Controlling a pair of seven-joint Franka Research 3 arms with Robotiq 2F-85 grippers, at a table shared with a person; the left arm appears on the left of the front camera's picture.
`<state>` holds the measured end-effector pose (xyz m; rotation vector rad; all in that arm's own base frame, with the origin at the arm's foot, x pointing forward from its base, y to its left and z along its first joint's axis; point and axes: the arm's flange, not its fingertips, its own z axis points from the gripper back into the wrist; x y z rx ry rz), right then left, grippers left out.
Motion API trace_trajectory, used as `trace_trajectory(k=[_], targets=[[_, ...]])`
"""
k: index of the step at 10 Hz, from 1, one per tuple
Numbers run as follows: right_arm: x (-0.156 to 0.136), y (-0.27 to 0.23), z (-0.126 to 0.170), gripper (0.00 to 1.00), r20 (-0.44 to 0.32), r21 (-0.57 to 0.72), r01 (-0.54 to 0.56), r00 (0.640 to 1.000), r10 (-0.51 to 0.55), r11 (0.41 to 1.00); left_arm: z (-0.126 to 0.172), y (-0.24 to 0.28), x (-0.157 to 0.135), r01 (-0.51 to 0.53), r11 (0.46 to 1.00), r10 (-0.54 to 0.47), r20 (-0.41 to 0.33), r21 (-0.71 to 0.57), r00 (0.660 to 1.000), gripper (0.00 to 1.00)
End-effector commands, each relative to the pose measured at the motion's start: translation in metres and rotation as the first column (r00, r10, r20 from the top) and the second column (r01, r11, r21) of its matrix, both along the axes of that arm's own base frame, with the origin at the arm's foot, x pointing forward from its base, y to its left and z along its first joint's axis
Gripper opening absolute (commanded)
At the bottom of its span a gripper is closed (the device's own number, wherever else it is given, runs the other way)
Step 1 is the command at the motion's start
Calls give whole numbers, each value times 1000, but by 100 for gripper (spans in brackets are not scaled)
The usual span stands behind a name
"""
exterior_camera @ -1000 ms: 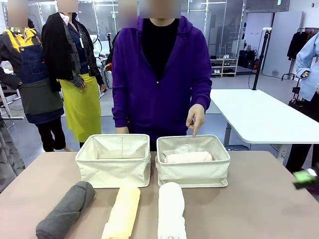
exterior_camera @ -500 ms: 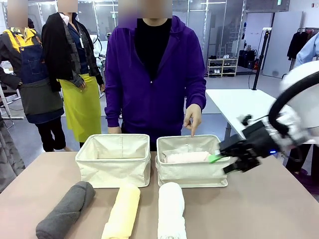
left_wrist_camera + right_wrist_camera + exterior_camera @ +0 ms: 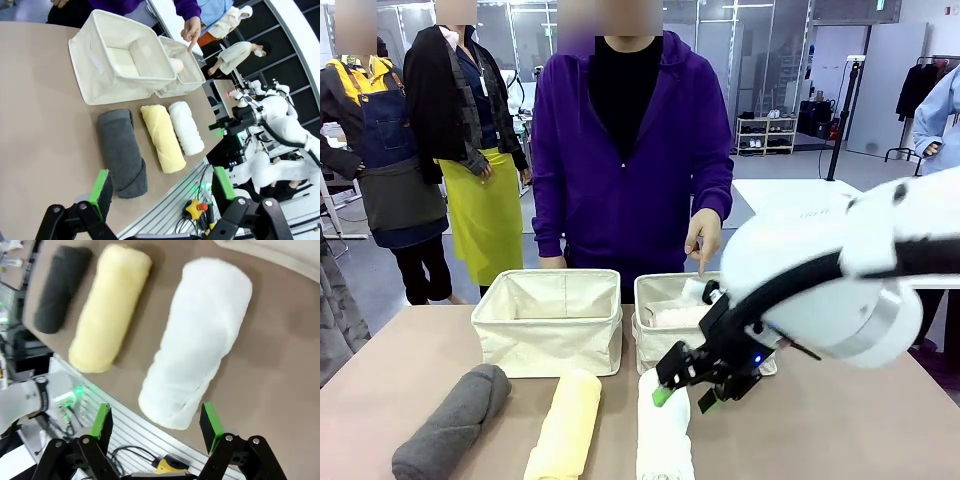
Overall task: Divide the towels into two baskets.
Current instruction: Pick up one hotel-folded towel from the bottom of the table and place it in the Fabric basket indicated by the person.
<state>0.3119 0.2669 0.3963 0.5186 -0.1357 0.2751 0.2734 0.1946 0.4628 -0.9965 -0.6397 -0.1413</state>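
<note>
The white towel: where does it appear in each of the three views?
Front view: the white towel lies bottom centre, in front of the right basket.
Left wrist view: just right of centre, lying slantwise.
Right wrist view: centre right, running top to bottom.
Shared landmark: the pale yellow towel, directly beside it.

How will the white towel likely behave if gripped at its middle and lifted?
The white towel looks soft and thick, so it would probably squash and sag at both ends. Being a loose roll, it may roll if nudged sideways, or partly unroll.
</note>
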Motion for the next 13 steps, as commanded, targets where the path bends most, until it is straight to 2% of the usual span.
trace_trajectory(k=[1,2,5,7,13], targets=[[-1,21,-10,88,23,-153,62,998,-59,986,2,2,-1,10,1000,-9,31,-18,999,100],[0,31,-13,88,15,-198,64,998,-63,978,2,2,-1,10,1000,-9,31,-18,999,100],[4,60,-15,88,52,-283,96,995,-85,954,2,2,-1,10,1000,-9,31,-18,999,100],[10,67,-17,88,48,-273,97,995,-87,957,2,2,-1,10,1000,-9,31,-18,999,100],[20,91,-32,88,79,-360,184,983,-167,915,2,2,-1,10,1000,-9,31,-18,999,100]])
